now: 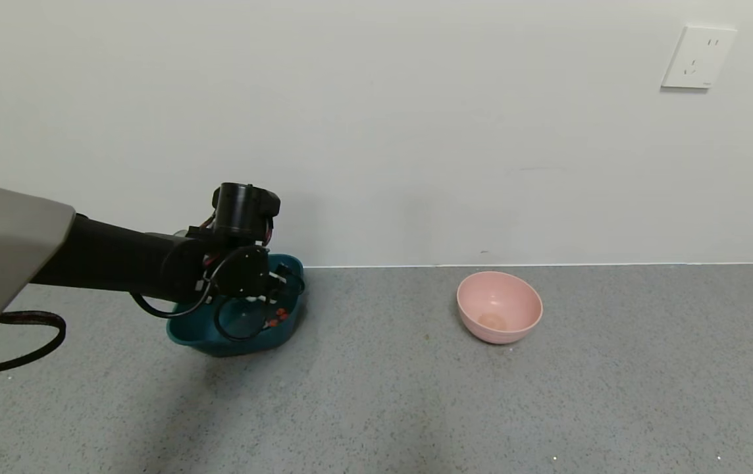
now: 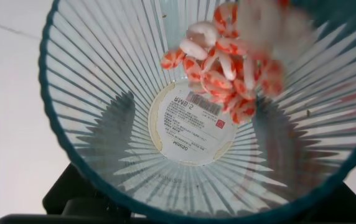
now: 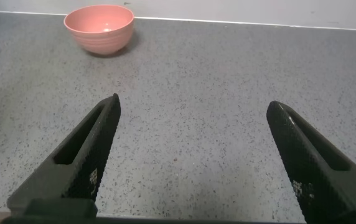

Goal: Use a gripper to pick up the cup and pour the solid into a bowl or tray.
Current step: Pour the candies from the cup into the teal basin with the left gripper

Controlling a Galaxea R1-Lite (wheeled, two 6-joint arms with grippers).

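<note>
My left gripper (image 1: 264, 299) is clamped on the cup (image 2: 196, 112), tipped over the tub (image 1: 185, 332). Some pieces (image 1: 278, 317) lie in the tub; others (image 2: 228, 62) remain in the cup. My right gripper (image 3: 193, 162) idles, spread.

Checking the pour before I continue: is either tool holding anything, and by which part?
The left tool holds the cup tipped over the teal tub; where it grips is hidden. The right tool is open and holds nothing.
</note>
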